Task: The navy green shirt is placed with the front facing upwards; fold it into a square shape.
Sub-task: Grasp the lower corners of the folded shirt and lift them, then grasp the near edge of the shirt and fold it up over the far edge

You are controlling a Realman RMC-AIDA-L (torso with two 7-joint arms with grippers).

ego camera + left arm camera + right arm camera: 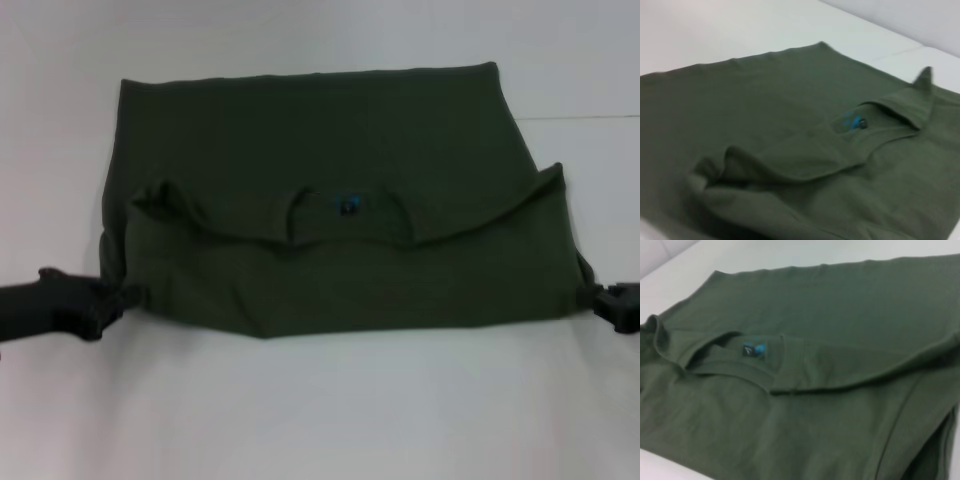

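Lighting: bright, even, diffuse from overhead. White counter [320, 420] nearly washed out, no hard glare. Shadows: faint, soft, under folds of the navy green shirt [340, 200]. Focus: all three views soft; blue label [854, 121] smeared, unreadable. Edge distortion: none apparent.

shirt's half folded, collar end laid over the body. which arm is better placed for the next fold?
Neither clearly. Left gripper sits at the navy green shirt's near left corner, right gripper at its near right corner, both at the fold's edge. Probably a two-arm move; the left shows more fully in the head view.
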